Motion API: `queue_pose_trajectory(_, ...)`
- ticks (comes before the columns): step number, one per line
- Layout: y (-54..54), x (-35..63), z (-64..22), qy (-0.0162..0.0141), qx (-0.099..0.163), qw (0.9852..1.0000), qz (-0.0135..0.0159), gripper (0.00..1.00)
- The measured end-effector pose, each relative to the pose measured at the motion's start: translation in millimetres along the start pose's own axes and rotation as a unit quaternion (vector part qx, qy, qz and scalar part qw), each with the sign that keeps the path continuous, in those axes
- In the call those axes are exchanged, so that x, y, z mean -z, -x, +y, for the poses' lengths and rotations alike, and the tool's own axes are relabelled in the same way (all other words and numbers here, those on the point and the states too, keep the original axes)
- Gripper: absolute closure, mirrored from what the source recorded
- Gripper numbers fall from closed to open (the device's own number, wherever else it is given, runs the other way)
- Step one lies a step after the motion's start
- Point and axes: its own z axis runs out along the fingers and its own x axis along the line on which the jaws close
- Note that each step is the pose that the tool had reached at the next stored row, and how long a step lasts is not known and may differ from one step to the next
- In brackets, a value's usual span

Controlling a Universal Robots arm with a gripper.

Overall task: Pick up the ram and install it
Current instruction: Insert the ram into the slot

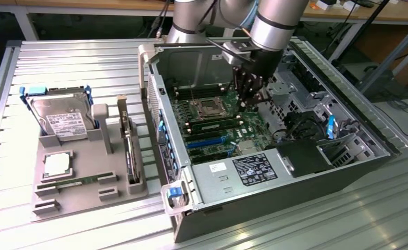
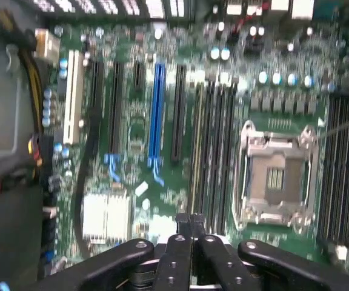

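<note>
Inside the open computer case (image 1: 287, 172), my gripper (image 1: 249, 100) hangs low over the motherboard (image 1: 249, 133), just to the exterior view's right of the processor socket (image 1: 207, 108). In the wrist view the gripper (image 2: 190, 219) is shut, its fingers (image 2: 179, 242) pressed together with nothing seen between them. One ram (image 1: 214, 125) stands in a slot beside the socket; in the wrist view this ram (image 2: 196, 139) runs away from the fingertips, which sit at its near end. I cannot tell whether they touch it. A second, like ram (image 1: 78, 181) lies in the grey tray (image 1: 93, 200).
The tray on the exterior view's left also carries a hard drive (image 1: 61, 117), a square silver processor chip (image 1: 56, 164) and a long dark expansion card (image 1: 129, 151). Case walls, a grey power supply (image 1: 259, 166) and cable bundles (image 1: 297, 125) hem in the gripper.
</note>
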Motion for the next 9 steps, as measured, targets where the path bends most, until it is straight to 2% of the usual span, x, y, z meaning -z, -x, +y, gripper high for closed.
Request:
queue_pose_trajectory(2, -1.2, 0.5, -12.3, 0.0, 0.0, 1.0, 0.0001, 0.89)
queue_pose_trajectory(9, -1.3, 0.5, -13.0, 0.0, 0.0, 1.0, -0.0003, 0.89)
